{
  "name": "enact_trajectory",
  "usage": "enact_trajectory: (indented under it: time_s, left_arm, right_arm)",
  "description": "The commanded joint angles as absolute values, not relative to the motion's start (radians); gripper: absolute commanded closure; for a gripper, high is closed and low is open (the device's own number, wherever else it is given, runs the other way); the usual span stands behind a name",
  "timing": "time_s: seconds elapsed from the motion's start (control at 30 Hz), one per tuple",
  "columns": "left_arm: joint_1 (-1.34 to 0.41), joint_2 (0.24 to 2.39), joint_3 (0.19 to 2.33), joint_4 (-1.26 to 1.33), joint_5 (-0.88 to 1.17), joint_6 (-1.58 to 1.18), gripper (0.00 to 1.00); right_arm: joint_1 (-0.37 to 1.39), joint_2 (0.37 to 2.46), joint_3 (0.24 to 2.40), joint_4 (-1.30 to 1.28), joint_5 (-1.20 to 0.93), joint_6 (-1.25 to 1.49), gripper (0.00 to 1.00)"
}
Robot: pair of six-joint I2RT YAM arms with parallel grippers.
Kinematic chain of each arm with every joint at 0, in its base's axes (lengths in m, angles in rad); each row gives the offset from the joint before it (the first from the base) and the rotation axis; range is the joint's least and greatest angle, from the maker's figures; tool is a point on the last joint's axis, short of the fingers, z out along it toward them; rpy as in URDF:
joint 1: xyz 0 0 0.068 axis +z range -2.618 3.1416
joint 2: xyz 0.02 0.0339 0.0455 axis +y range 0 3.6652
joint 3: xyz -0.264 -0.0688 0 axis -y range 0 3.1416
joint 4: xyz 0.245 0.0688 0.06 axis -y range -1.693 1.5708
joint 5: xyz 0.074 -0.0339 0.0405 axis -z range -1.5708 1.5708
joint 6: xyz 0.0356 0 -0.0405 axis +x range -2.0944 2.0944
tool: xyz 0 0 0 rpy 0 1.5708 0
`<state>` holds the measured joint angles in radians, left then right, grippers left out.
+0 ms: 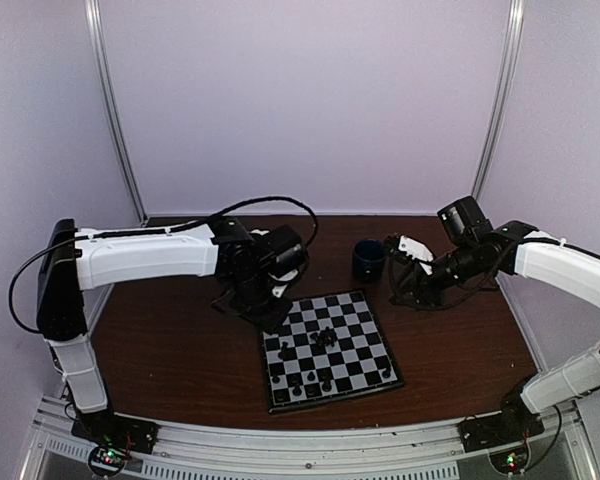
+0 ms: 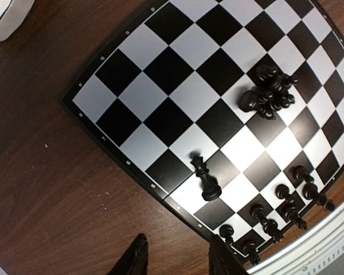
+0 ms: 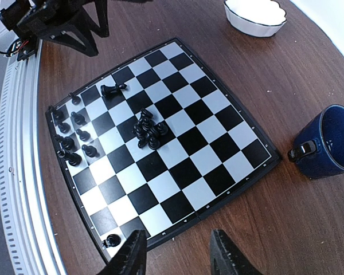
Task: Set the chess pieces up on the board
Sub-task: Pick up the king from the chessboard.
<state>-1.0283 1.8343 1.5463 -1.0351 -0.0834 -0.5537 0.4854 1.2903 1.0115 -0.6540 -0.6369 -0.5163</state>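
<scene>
**Surveying the board's edges and the room around it**

From the top view, we see the board lying askew on the dark worktop, close to the front rail. The left gripper hangs over the board's far-left corner. The right gripper sits off the far-right side, just beside the blue mug. Wood shows wide to the board's left.

In the left wrist view, the left gripper's jaws stand parted with nothing between them, over wood just off the board's border. The chess pieces sit on the board: a heap mid-board, short rows along the rail-side edge, and one taller piece alone near the border. A white bowl sits well apart.

In the right wrist view, the right gripper's jaws are likewise parted and hold nothing, just past the border. One small piece stands at the nearest corner. The mug stands apart from the board's edge.
</scene>
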Motion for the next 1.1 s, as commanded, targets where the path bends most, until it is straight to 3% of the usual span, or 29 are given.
enact_trajectory:
  time_s: [0.0,0.53,1.07]
  left_arm:
    - [-1.036,1.925,1.565,-0.985,-0.064,-0.624,0.63]
    - [-1.026,2.060,1.569,-0.941,0.040,-0.656,0.63]
    - [-1.025,2.055,1.569,-0.996,-0.024,-0.633,0.87]
  right_arm:
    - [0.477,1.275,1.009,-0.651,-0.647,-0.514,0.60]
    - [0.476,1.284,1.006,-0.649,-0.647,-0.523,0.60]
    - [0.475,1.284,1.009,-0.651,-0.649,-0.520,0.60]
